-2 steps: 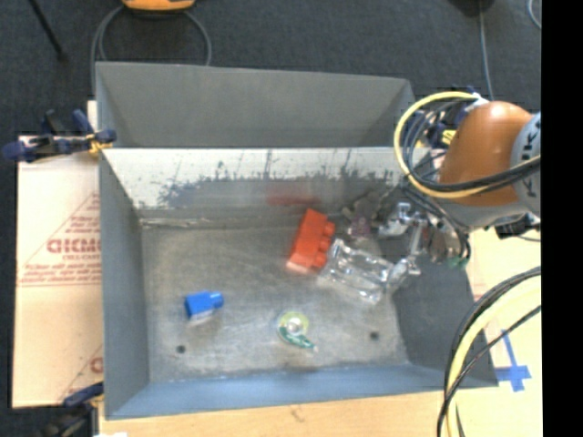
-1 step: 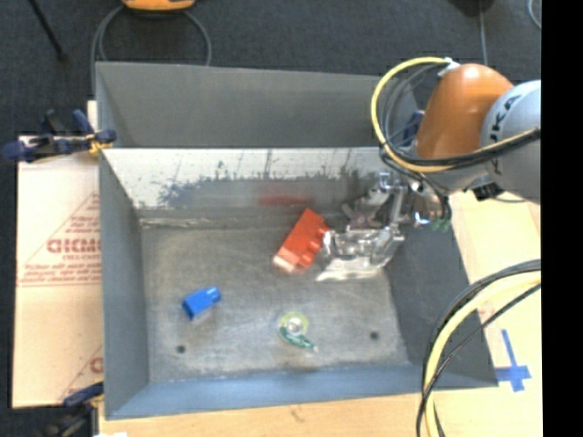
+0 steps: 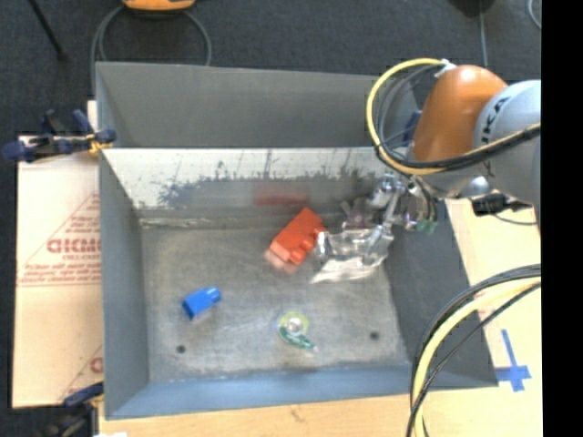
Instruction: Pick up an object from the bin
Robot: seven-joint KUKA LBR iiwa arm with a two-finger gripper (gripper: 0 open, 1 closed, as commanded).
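My gripper (image 3: 390,204) is low at the bin's back right, near the right wall. Right below and left of it lies a clear, shiny plastic piece (image 3: 348,251), and the gripper's lower end meets its upper edge. An orange-red block (image 3: 295,238) lies tilted against the clear piece's left side.
A small blue block (image 3: 200,302) lies at the front left of the bin floor. A small clear and green ring-shaped thing (image 3: 295,330) sits near the front middle. The arm with its orange cover and cables hangs over the bin's right wall.
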